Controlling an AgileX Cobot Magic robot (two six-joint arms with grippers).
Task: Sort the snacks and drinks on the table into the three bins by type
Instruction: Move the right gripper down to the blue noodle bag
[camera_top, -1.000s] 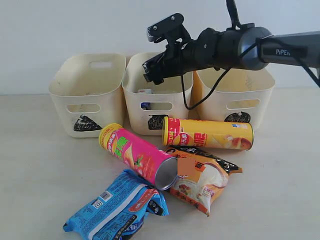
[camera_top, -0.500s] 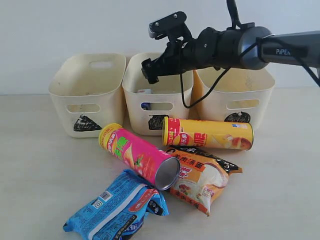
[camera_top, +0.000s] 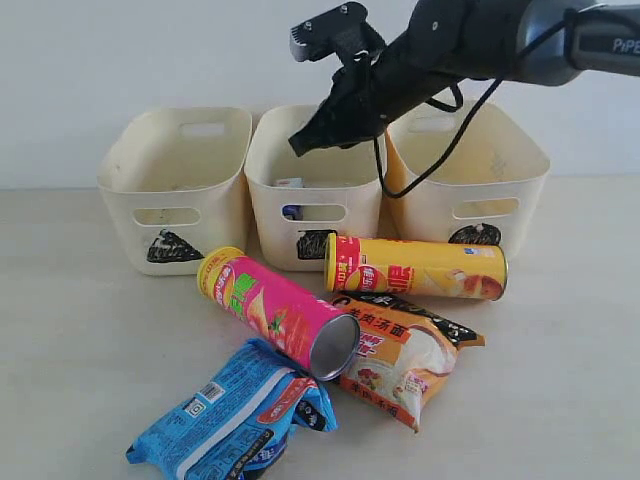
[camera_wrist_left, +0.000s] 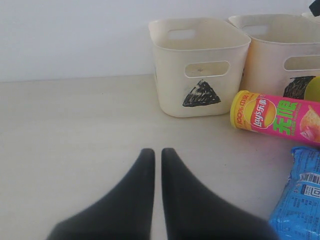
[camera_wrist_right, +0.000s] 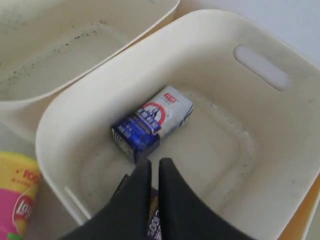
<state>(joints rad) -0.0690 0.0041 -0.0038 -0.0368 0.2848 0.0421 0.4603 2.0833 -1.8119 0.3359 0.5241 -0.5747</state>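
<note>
Plain whitish wall (camera_top: 120, 50), pale beige table (camera_top: 60, 350), soft light

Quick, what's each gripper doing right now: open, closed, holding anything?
Left gripper: shut, holding nothing, over the table.
Right gripper: shut, holding nothing, above the middle bin.

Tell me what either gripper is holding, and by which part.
Nothing. The left gripper and the right gripper are both shut with nothing between their fingers.
</note>
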